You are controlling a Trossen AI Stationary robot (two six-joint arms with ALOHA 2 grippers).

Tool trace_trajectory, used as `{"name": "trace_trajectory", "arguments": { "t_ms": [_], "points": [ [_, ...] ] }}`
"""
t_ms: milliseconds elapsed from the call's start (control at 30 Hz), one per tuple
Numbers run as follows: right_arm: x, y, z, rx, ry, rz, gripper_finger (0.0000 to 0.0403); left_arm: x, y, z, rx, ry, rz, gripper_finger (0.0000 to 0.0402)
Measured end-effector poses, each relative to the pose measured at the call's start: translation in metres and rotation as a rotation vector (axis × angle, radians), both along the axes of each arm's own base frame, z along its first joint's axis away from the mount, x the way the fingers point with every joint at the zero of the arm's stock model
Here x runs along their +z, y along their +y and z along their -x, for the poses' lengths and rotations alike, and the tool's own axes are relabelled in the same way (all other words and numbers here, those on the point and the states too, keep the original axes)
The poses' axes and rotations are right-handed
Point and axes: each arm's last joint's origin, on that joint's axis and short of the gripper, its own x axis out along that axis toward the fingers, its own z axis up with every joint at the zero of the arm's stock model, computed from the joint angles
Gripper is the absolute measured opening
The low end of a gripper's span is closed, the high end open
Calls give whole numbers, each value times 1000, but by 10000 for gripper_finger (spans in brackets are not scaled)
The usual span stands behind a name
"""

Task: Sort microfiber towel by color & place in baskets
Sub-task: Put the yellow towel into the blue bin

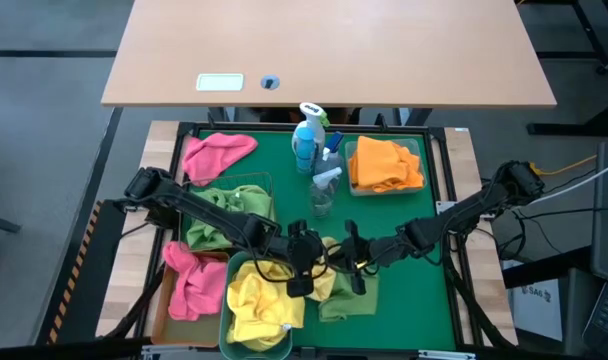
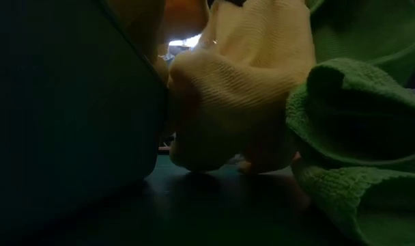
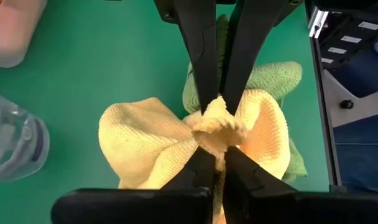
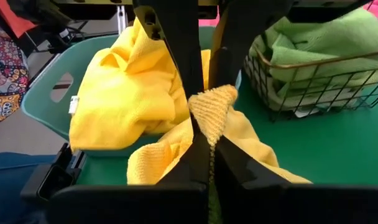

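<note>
Nearest, the teal basket (image 1: 246, 335) held yellow towels, the amber-tan basket (image 1: 162, 300) pink ones. Beside the teal one, the left gripper (image 1: 298, 278) and right gripper (image 1: 350, 270) each clenched the same yellow towel (image 1: 324, 282) above a green towel (image 1: 349, 300). Farther, the wire-mesh basket (image 1: 269, 190) held green, the clear basket (image 1: 416, 150) orange; spray bottles (image 1: 314, 150) stood between. The low view was mostly blocked by cloth.

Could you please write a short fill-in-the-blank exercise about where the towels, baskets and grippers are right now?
1. Both the left gripper and the right gripper are shut on the same ____ towel.
2. The wire-mesh basket holds ____ towels.
3. The teal basket holds ____ towels.
4. The orange towels lie in the ____ basket.

Missing words: yellow; green; yellow; clear
</note>
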Motion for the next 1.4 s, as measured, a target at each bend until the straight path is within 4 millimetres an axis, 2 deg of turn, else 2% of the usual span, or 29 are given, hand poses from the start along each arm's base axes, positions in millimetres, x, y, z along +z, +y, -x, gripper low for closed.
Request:
{"name": "trace_trajectory", "arguments": {
  "t_ms": [267,500,867,967,1233,1400],
  "points": [
    [6,1,-2,21,-44,-34,7,34,1,6,-27,60,29,2],
    [14,4,-5,43,-149,-96,7,39,0,9,-18,58,84,1],
    [14,4,-5,41,-150,-95,9,40,0,9,-14,54,81,0],
    [14,4,-5,42,-149,-95,29,40,0,9,-12,54,79,0],
    [6,4,-2,56,-69,-63,135,40,1,9,-10,54,77,0],
    [-5,1,2,53,45,-9,154,55,2,12,-13,26,85,0]
  ]
}}
